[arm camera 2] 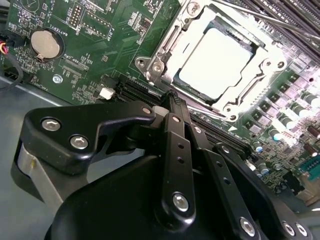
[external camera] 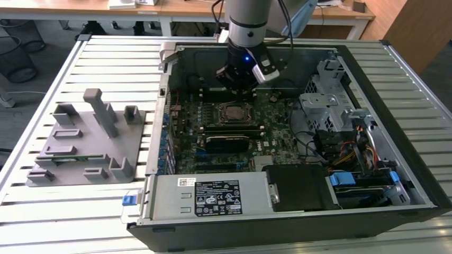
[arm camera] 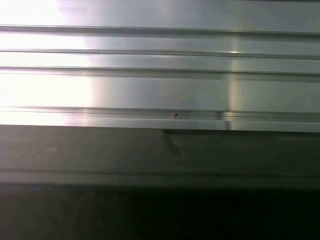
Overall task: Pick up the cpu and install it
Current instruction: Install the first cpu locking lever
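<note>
— Where is the cpu (arm camera 2: 216, 62) now?

— It lies flat in the metal socket frame (arm camera 2: 165, 47) on the green board (external camera: 272, 135) inside the open computer case (external camera: 395, 159). In the second wrist view its pale silver top faces up, ringed by the frame.

— And the gripper (external camera: 242, 91)?

— In the exterior view it hangs inside the case, just above the board and a little beyond the socket, near the case's far wall. Nothing is in it. In the second wrist view the black fingers (arm camera 2: 176, 145) look drawn close together, their tips just beside the frame's edge and apart from the chip.

— What else is around?

— A round coin battery (arm camera 2: 45, 43) sits on the board, well away from the socket. The case rests on a slatted metal surface (external camera: 92, 206). On the exterior view's left, a grey holder tray (external camera: 81, 153) stands beside the case.
</note>
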You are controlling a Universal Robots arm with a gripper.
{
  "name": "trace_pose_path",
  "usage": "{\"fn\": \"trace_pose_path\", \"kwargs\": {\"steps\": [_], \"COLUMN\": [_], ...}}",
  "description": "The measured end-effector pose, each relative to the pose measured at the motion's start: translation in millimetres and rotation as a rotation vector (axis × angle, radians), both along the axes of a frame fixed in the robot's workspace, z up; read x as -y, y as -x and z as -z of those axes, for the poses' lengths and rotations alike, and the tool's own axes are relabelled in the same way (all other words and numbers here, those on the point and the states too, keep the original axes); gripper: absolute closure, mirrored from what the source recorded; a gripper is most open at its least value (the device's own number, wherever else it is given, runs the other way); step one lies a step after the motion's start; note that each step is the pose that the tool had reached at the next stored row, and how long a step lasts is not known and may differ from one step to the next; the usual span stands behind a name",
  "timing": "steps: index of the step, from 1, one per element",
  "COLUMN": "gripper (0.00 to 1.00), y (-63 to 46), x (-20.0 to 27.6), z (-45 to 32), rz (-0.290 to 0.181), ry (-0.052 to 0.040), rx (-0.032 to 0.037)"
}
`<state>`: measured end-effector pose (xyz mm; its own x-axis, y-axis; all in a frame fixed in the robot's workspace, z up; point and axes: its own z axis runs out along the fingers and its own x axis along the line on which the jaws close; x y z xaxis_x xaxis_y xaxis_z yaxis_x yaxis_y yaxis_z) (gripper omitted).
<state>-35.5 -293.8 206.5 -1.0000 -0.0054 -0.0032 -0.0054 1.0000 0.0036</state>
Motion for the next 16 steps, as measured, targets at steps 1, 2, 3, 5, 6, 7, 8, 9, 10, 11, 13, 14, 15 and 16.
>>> {"fn": "trace_pose_path", "kwargs": {"steps": [1, 2, 3, 5, 6, 7, 8, 9, 10, 11, 13, 14, 15, 16], "gripper": [0.89, 0.89, 0.89, 0.89, 0.89, 0.89, 0.89, 0.89, 0.89, 0.89, 0.89, 0.89, 0.89, 0.89], "y": [-0.3, -0.6, -0.9, -1.6, -1.9, -2.2, -2.4, -2.6, -2.8, -3.0, -3.3, -3.4, -3.6, -3.6], "x": [0.0, 0.0, 0.0, 0.0, 0.0, 0.0, 0.0, 0.0, 0.0, 0.0, 0.0, 0.1, 0.0, 0.0], "z": [0.6, 1.1, 1.7, 2.9, 3.6, 4.2, 4.9, 5.6, 6.1, 6.5, 7.3, 7.4, 7.5, 7.5], "rz": [0.0, 0.0, 0.0, 0.0, 0.0, 0.0, 0.0, 0.0, 0.0, 0.0, 0.0, 0.0, 0.0, 0.0], "ry": [0.0001, 0.0001, 0.0002, 0.0003, 0.0004, 0.0003, 0.0003, 0.0003, 0.0003, 0.0003, 0.0004, 0.0005, 0.0004, 0.0003], "rx": [0.0, 0.0, 0.0, 0.0, 0.0, 0.0, 0.0, 0.0, 0.0, 0.0, 0.0, -0.0001, 0.0, 0.0001]}}
